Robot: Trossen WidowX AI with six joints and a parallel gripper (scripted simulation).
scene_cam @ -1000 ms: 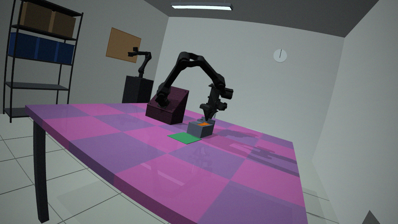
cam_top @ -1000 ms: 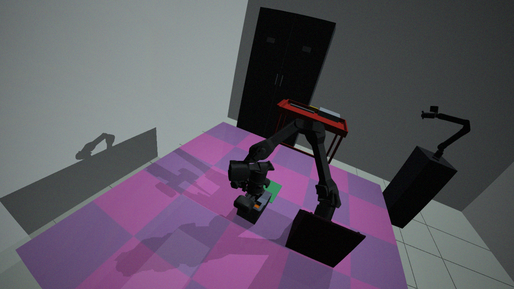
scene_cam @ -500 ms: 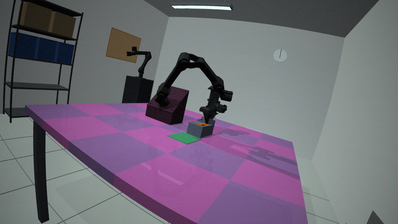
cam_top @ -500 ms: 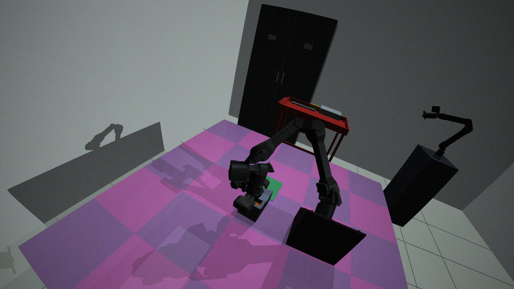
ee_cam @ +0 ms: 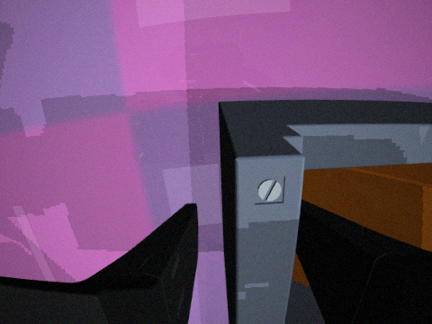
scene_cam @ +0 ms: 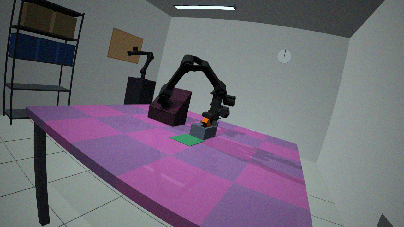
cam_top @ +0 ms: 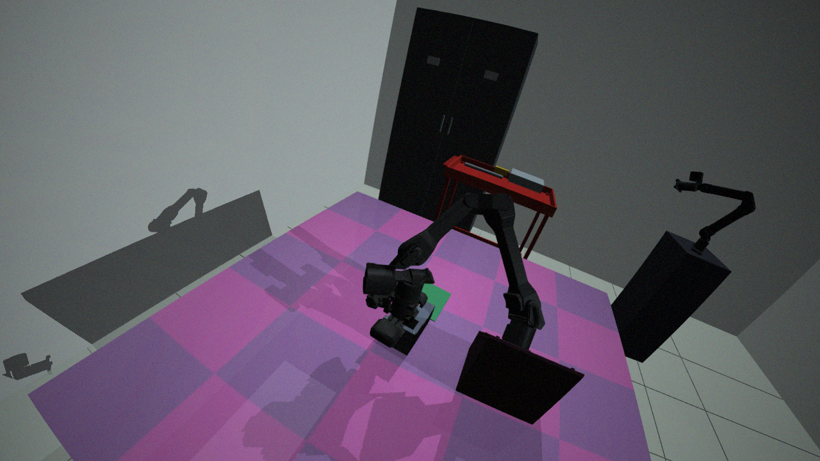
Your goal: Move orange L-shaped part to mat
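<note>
The orange L-shaped part (scene_cam: pixel 205 121) (ee_cam: pixel 373 193) is tilted in the grey tray (cam_top: pixel 409 345) (scene_cam: pixel 199 132) (ee_cam: pixel 265 234). Its end nearer the green mat (cam_top: pixel 438 298) (scene_cam: pixel 186 139) stands raised above the tray rim. My gripper (scene_cam: pixel 213 120) (ee_cam: pixel 243 211) is partly open and low at the tray's far end from the mat. In the wrist view, the right finger reaches inside the tray beside the part's low end, and the left finger is outside the tray wall. That wall shows between the fingers, with nothing pinched. Contact at the fingertip is hidden. The part is hidden in the top view.
The arm's dark sloped base block (cam_top: pixel 516 378) (scene_cam: pixel 169 110) stands on the checkered table (cam_top: pixel 189 344) (scene_cam: pixel 127 163), to one side of the tray. The mat lies flat against the tray's other end. A red cart (cam_top: pixel 498 186) and a black cabinet (cam_top: pixel 453 103) stand beyond the table.
</note>
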